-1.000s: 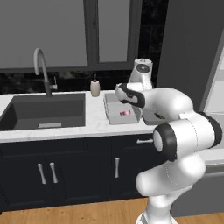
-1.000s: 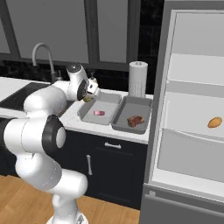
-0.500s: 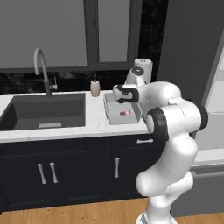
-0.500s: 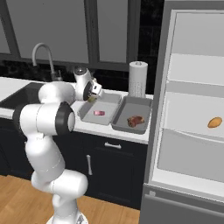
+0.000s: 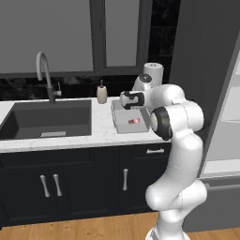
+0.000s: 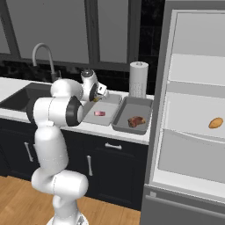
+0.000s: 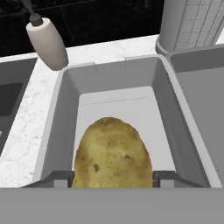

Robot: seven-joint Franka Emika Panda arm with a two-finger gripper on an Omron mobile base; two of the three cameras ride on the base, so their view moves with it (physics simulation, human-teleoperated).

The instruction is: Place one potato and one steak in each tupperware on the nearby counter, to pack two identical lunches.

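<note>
My gripper point(image 7: 112, 178) is shut on a brown-yellow potato point(image 7: 112, 153), which hangs between the fingers point(image 7: 57, 178) over the left grey tupperware point(image 7: 65, 100). From the base, the gripper point(image 5: 125, 100) point(image 6: 99, 95) hovers above that tupperware point(image 5: 123, 129) point(image 6: 107, 117), where a pink steak point(image 5: 134, 121) point(image 6: 99, 113) lies. The right tupperware point(image 6: 146, 105) holds a brown steak point(image 6: 136, 121). Both stand on the white marbled counter point(image 5: 101, 131). A second potato point(image 6: 215, 123) lies on a shelf of the open fridge.
A paper towel roll point(image 6: 138, 79) point(image 7: 192, 26) stands behind the tupperwares. A soap dispenser point(image 5: 101, 93) point(image 7: 47, 41) sits left of them, beside the dark sink point(image 5: 47, 117) and its faucet point(image 5: 44, 75). The open fridge point(image 6: 193, 110) fills the right side.
The arm's elbow has risen and moved closer to the counter while the hand stays above the left tupperware, shifted a little, still holding the potato.
</note>
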